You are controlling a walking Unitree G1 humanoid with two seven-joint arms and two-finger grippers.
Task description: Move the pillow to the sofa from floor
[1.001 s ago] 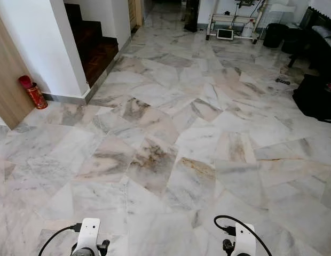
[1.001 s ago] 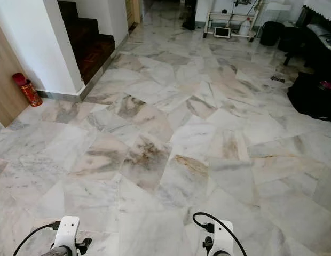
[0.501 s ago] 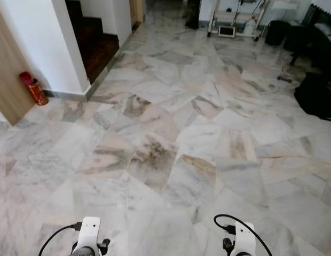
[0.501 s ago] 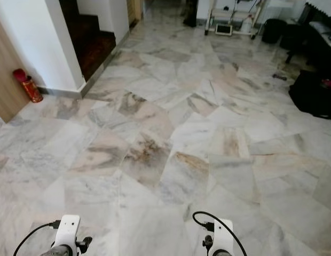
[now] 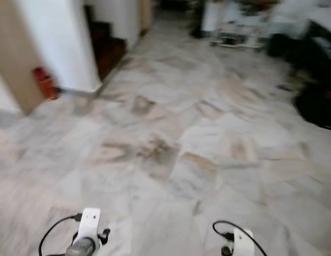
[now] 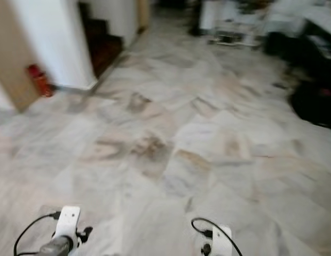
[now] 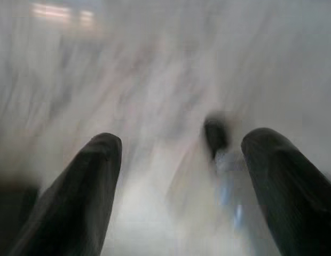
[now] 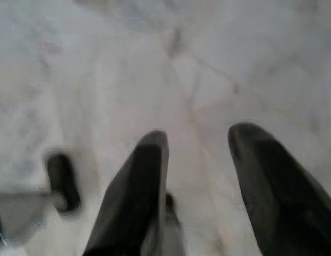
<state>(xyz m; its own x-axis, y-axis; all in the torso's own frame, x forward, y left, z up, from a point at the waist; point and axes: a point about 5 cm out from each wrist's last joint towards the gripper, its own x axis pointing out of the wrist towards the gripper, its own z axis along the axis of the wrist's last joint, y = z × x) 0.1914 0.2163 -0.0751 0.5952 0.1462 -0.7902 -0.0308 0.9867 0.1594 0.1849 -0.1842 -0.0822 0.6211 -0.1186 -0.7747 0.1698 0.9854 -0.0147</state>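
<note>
Searching is the judged step: the head views are motion-blurred and show marble floor, a white pillar, a dark staircase and a red canister, with neither pillow nor sofa identifiable. Left gripper and right gripper hang low over bare floor, fingers parted and empty, probably idle until a target is located.
</note>
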